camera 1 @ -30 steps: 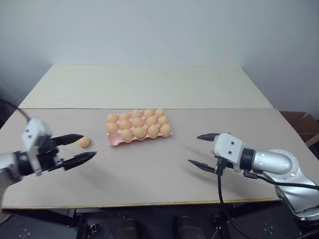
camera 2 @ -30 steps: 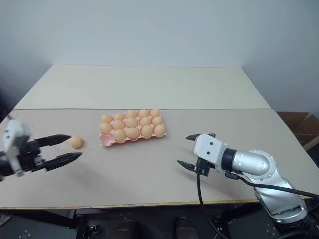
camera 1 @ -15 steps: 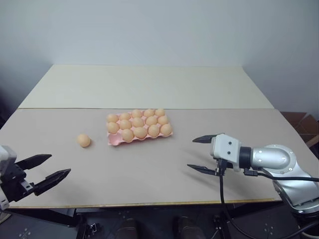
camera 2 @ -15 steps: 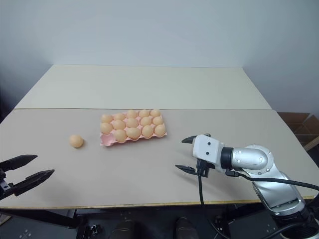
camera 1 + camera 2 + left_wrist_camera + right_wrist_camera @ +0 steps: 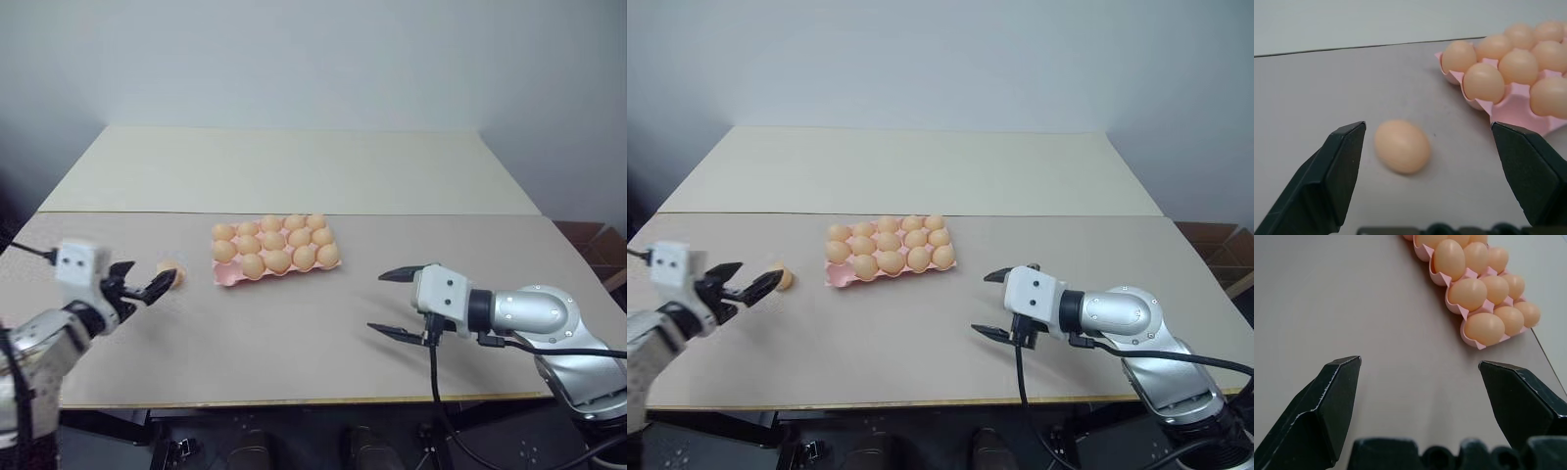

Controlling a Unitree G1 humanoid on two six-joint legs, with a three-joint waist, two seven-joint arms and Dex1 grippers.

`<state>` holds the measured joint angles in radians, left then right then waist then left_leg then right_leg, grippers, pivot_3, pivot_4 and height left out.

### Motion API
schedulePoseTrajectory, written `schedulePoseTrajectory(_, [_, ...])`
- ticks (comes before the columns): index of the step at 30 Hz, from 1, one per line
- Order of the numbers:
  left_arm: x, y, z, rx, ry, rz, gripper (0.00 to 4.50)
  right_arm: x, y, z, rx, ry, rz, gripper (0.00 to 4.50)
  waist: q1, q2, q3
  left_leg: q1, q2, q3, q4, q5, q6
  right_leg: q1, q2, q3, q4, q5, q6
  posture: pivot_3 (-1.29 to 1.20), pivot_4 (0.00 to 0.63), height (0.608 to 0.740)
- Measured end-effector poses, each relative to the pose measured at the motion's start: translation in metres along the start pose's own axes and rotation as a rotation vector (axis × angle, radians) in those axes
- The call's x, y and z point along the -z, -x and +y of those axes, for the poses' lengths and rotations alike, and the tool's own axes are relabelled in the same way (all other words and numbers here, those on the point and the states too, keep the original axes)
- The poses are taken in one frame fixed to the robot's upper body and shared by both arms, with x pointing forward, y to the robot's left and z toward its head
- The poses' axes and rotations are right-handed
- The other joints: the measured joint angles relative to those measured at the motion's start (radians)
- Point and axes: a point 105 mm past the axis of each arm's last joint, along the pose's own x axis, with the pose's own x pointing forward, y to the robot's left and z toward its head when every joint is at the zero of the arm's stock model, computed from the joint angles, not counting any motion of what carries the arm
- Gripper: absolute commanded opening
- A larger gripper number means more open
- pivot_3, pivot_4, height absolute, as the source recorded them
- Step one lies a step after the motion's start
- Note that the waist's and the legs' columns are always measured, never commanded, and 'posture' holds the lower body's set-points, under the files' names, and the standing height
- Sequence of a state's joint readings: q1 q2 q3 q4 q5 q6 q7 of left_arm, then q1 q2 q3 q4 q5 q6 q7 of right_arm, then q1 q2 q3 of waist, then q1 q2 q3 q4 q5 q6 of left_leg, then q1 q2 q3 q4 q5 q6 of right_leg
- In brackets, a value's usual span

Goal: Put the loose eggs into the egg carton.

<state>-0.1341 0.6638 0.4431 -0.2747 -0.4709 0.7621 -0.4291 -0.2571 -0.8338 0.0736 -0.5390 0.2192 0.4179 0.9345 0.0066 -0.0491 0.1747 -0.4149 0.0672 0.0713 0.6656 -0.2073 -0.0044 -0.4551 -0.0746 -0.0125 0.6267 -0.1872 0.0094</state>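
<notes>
Pale orange-tan loose egg (image 5: 1402, 146) lies free between the left gripper's (image 5: 1442, 161) wide-spread fingers in its wrist view, beside the pink moulded egg carton (image 5: 1513, 113). Head views show the right gripper (image 5: 397, 303), also spread wide and empty, over the beige table (image 5: 294, 333) before a grey wall (image 5: 313, 59).

Grey-beige surface (image 5: 294, 323) lying in front, w/ a paler cream surface (image 5: 294, 171) butting against its far edge. Plain white wall (image 5: 313, 59) standing behind. Cardboard box (image 5: 593, 240) sitting on floor at far right.

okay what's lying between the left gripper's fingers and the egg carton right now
One loose egg lies on the table, just ahead of the open left gripper; bare tabletop separates it from the egg carton. The left wrist view shows this best.
</notes>
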Motion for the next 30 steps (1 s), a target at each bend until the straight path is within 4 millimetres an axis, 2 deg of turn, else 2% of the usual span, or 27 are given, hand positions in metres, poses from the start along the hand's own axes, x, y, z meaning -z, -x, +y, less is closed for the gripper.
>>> schedulePoseTrajectory(4, [0.000, -0.023, 0.009, -0.096, 0.032, -0.018, 4.46, 0.002, 0.003, 0.002, 0.015, -0.005, 0.013, 4.50, 0.003, 0.000, 0.000, 0.001, 0.000, -0.001, 0.000, 0.000, 0.000, 0.000, 0.000, 0.000, 0.002, 0.000, 0.000, 0.00, 0.150, 0.740])
schedulePoseTrajectory(10, [0.009, -0.032, 0.010, -0.106, 0.048, -0.002, 4.46, 0.009, 0.007, 0.008, 0.023, -0.033, 0.051, 4.50, 0.002, 0.000, 0.000, 0.000, 0.000, 0.000, 0.000, 0.000, 0.000, 0.000, 0.000, 0.000, 0.001, 0.000, 0.001, 0.00, 0.150, 0.740])
schedulePoseTrajectory(15, [0.033, -0.044, 0.006, -0.090, 0.085, 0.080, 4.46, 0.007, 0.011, 0.005, 0.058, -0.020, 0.056, 4.50, 0.005, 0.000, 0.000, 0.001, 0.000, 0.000, 0.000, 0.000, 0.000, 0.001, 0.000, 0.000, 0.001, 0.000, 0.000, 0.00, 0.150, 0.740])
schedulePoseTrajectory(19, [0.042, -0.052, 0.004, -0.081, 0.092, 0.107, 4.46, 0.008, 0.011, 0.004, 0.067, -0.017, 0.062, 4.50, 0.005, 0.000, 0.000, 0.000, 0.000, 0.000, 0.000, 0.000, 0.000, 0.000, 0.000, -0.001, 0.001, 0.000, 0.001, 0.00, 0.150, 0.740])
schedulePoseTrajectory(23, [0.040, -0.055, 0.002, -0.066, 0.093, 0.079, 3.56, 0.008, 0.012, 0.003, 0.071, -0.014, 0.067, 4.50, 0.004, 0.000, 0.000, 0.000, 0.000, 0.000, 0.000, 0.000, 0.000, 0.000, 0.000, 0.000, 0.001, 0.001, 0.001, 0.00, 0.150, 0.740])
schedulePoseTrajectory(27, [0.041, -0.056, 0.002, -0.058, 0.086, 0.074, 2.27, 0.008, 0.012, 0.003, 0.073, -0.012, 0.067, 4.50, 0.004, 0.000, 0.000, 0.000, 0.000, 0.000, 0.000, 0.000, 0.000, 0.000, 0.000, 0.000, 0.001, 0.000, 0.001, 0.00, 0.150, 0.740])
schedulePoseTrajectory(30, [0.041, -0.056, 0.002, -0.058, 0.074, 0.075, 2.08, 0.008, 0.012, 0.002, 0.074, -0.010, 0.067, 4.50, 0.004, 0.000, 0.000, 0.000, 0.000, 0.000, 0.000, 0.000, 0.000, 0.000, 0.000, 0.000, 0.001, 0.001, 0.001, 0.00, 0.150, 0.740])
